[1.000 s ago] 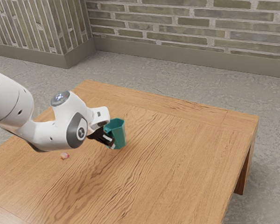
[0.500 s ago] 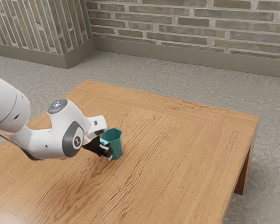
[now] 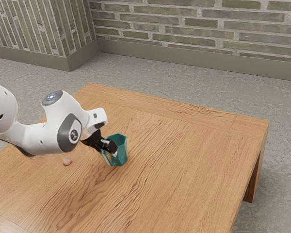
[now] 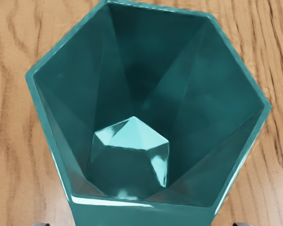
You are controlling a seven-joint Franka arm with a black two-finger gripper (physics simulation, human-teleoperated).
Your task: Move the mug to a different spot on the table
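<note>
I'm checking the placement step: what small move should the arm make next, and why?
Probably back the arm up and away. The pincer is open and no longer grips the teal mug, and the mug stands roughly upright with its base apparently on the table, with no gap visible beneath.

Teal mug (image 3: 121,150) on the table
</note>
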